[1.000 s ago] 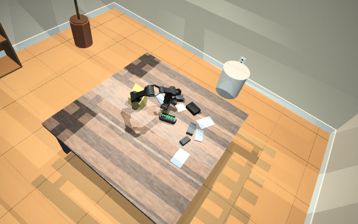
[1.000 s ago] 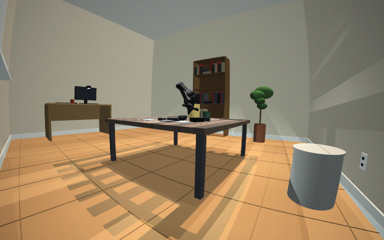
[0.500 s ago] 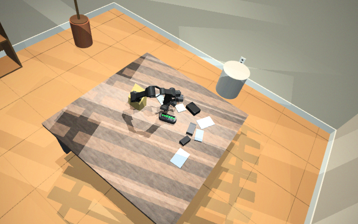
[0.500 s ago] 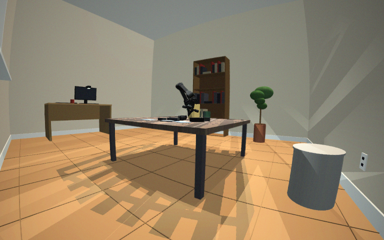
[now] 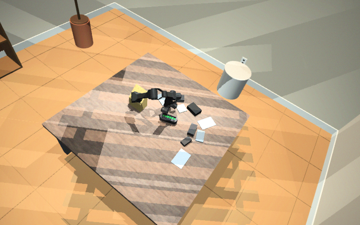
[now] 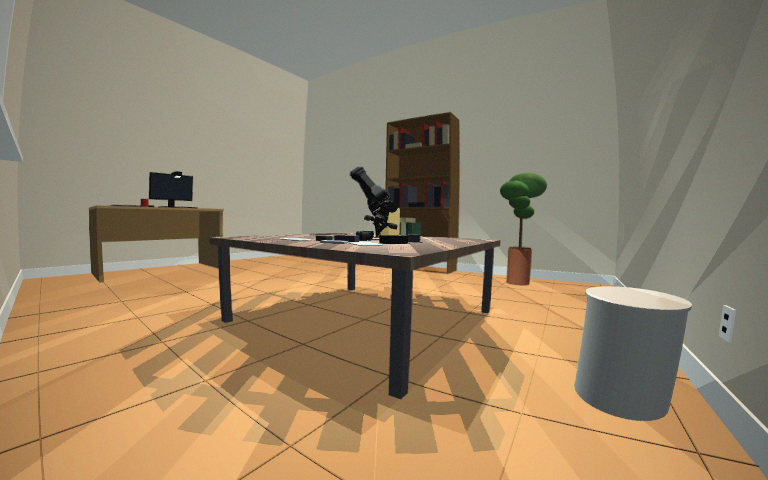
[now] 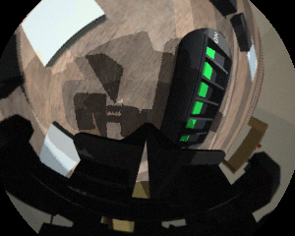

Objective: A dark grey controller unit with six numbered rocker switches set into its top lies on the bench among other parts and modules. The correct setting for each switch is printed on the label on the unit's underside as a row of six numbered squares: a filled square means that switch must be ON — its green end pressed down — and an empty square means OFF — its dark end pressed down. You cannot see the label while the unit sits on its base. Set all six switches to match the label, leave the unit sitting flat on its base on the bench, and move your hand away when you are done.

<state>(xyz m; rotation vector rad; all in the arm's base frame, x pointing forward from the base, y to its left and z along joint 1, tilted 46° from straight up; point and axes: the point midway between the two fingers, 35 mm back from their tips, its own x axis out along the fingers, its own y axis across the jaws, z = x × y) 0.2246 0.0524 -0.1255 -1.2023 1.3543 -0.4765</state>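
Observation:
The dark grey controller unit (image 5: pixel 168 119) (image 7: pixel 181 84) sits on its base with its six switches facing up. Green ends show on all six in the wrist view; the exact tilt of each rocker is hard to tell. The ON mark is at the unit's far end in that view. The label underneath is hidden. My gripper (image 7: pixel 147 126) is shut and empty. Its tips are beside the unit's long side, close to the end opposite the ON mark. Contact with the unit cannot be made out.
A black box (image 5: pixel 194 108), a grey block (image 5: pixel 192 130) and a small dark block (image 5: pixel 186 141) lie to the unit's right in the top view. Flat cards (image 5: pixel 181 108) (image 7: pixel 61 29) lie around them, one large card (image 5: pixel 181 158) further forward. A yellow block (image 5: pixel 138 104) stands by the arm's base.

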